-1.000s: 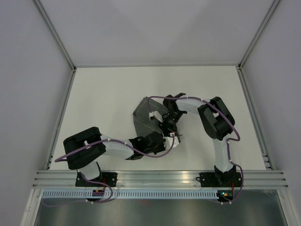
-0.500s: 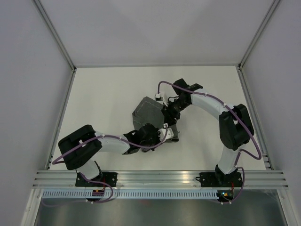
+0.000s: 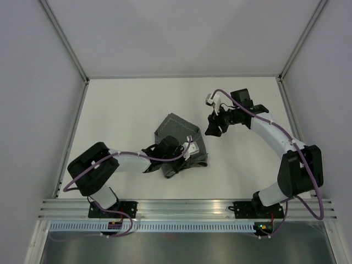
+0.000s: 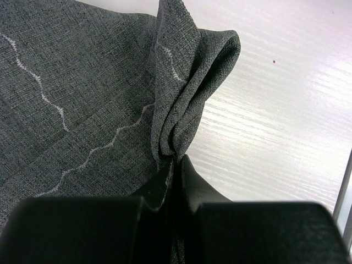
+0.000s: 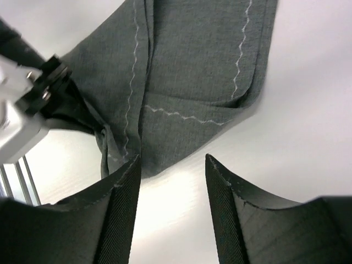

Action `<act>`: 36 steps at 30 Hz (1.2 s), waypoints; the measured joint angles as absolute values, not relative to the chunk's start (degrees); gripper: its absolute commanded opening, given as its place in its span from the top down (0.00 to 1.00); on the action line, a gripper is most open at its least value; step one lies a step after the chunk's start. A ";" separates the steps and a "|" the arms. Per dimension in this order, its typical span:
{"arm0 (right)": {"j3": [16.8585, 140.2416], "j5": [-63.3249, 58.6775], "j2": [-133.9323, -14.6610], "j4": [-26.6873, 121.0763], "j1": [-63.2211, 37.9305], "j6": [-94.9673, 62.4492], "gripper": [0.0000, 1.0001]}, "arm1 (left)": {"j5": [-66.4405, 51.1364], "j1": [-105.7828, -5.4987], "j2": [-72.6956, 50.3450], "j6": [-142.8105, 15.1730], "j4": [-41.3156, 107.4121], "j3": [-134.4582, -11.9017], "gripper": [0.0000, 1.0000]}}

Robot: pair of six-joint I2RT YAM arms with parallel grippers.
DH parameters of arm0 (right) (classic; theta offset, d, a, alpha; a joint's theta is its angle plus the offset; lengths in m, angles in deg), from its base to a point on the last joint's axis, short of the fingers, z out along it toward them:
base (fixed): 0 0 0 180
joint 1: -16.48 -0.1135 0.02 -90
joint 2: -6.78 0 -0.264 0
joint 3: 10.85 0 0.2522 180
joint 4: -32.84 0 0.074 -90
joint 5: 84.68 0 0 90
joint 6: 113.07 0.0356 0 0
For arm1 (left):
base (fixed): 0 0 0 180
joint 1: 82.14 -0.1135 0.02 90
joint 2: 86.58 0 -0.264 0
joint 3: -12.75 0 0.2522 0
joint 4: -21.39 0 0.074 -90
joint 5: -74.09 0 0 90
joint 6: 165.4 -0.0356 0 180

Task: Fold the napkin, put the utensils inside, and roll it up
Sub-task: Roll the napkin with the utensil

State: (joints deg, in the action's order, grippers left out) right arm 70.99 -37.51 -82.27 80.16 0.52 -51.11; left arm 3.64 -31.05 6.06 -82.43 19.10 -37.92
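The dark grey napkin (image 3: pixel 177 133) lies folded and bunched on the white table just left of centre. Its wavy pale stitching shows in the left wrist view (image 4: pixel 82 104) and the right wrist view (image 5: pixel 192 66). My left gripper (image 3: pixel 181 157) is at the napkin's near edge. It is shut on a pinched fold of cloth that stands up between its fingertips (image 4: pixel 175 160). My right gripper (image 3: pixel 215 125) is above the table to the right of the napkin, apart from it. It is open (image 5: pixel 171 165) with nothing between its fingers. The utensils are out of view.
White enclosure walls ring the table (image 3: pixel 126 104) on three sides. An aluminium rail (image 3: pixel 187 208) runs along the near edge by the arm bases. The left arm's wrist (image 5: pixel 27 99) shows at the upper left of the right wrist view.
My right gripper opened, let go of the napkin and drew back to the right. The left gripper stayed shut on the cloth and barely shifted, and the napkin settled flatter.
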 measured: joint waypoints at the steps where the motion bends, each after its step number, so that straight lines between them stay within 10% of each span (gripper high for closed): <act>1: 69.48 -37.73 -80.57 79.72 0.49 -52.39 0.43 | 4.07 -31.22 6.06 -82.27 19.32 -37.96 0.98; 36: 41.70 -23.65 -64.20 65.65 -23.75 -72.02 0.21 | 28.27 -41.28 17.58 -77.66 32.91 -50.81 0.98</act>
State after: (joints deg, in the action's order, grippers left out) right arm 41.70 -23.65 -64.20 65.65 -23.75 -72.02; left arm 28.27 -41.28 17.58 -77.66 32.91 -50.81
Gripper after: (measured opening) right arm 0.786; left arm 0.065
